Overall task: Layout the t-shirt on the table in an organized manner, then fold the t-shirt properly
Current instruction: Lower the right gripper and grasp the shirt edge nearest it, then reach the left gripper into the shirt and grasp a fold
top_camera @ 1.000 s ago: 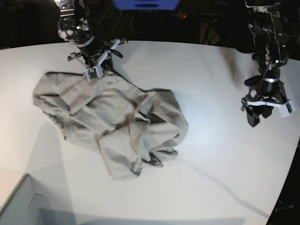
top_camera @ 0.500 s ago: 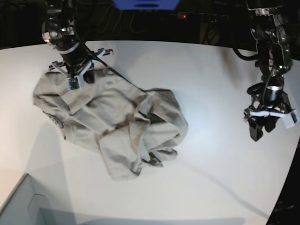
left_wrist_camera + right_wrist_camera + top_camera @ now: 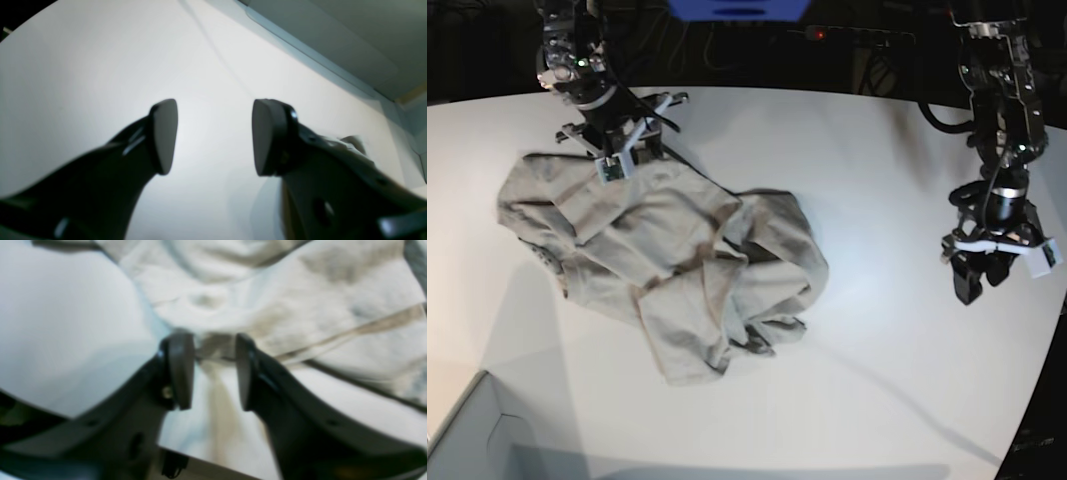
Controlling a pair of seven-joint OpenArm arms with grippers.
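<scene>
The plain light grey-beige cotton t-shirt (image 3: 667, 265) lies crumpled in a loose heap on the large smooth white worktop (image 3: 867, 180), its folds piled over one another and one flap hanging toward the near edge.

The right claw (image 3: 213, 370) sits at the far upper edge of the heap, tips pointing down onto the cloth. In the right wrist view its two dark pads stand apart with a moderate gap; a ridge of fabric runs up between them, but the picture is blurred and neither pad is clearly pressed on it, so the claw reads as parted rather than gripping. Most of the shirt spreads out ahead of and to one side of this claw, with bare worktop on the other side.

The left claw (image 3: 213, 136) hangs well apart from the shirt, over bare worktop near the curved edge. Its jaws are spread wide with nothing between them, only white surface below. Beyond this claw, in the left wrist view, a pale grey box wall (image 3: 333, 36) runs along the worktop.
</scene>
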